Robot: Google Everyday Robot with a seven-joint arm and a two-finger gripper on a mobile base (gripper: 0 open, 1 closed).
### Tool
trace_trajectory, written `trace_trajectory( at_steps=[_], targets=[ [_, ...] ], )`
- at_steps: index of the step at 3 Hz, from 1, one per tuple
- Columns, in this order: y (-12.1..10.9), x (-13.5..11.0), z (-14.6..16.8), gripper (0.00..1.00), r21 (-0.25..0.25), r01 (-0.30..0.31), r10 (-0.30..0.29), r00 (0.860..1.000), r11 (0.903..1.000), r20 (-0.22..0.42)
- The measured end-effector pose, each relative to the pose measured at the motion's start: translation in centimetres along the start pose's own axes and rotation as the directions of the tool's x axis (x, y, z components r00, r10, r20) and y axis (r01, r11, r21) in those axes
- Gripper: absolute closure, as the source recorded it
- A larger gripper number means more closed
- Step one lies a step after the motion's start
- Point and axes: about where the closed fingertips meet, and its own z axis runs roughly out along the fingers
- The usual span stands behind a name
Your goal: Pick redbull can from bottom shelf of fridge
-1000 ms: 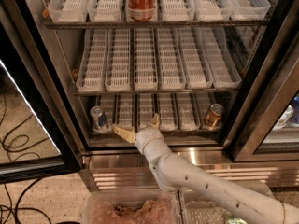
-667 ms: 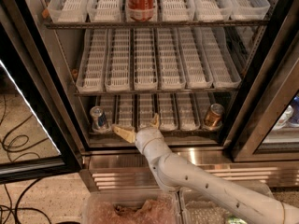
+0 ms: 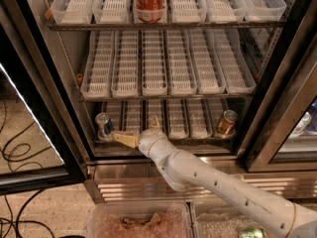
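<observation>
The redbull can [image 3: 103, 125], small, blue and silver, stands upright at the left end of the bottom shelf [image 3: 163, 142] of the fridge [image 3: 59, 108]. My gripper [image 3: 134, 128] is at the front edge of that shelf, just right of the can. It is open: one tan finger [image 3: 124, 139] points left and nearly reaches the can's base, the other [image 3: 155, 122] points up into the shelf. It holds nothing. My white arm [image 3: 208, 180] comes in from the lower right.
A copper-gold can [image 3: 226, 123] stands at the right end of the bottom shelf. A red cola can [image 3: 149, 1] stands on the top shelf. The middle shelf holds white slotted trays [image 3: 158, 63]. The open glass door [image 3: 29, 133] is at the left, with cables [image 3: 15, 148] on the floor. Clear bins [image 3: 143, 222] sit below.
</observation>
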Motion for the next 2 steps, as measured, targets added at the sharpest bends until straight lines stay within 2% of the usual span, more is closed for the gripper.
trace_trajectory(
  at_steps=[1, 2],
  targets=[
    [0.1, 0.0, 0.0, 0.0, 0.003, -0.002, 0.002, 1.0, 1.0, 0.001],
    [1.1, 0.4, 0.8, 0.0, 0.028, 0.011, -0.011, 1.0, 0.9995, 0.007]
  ],
)
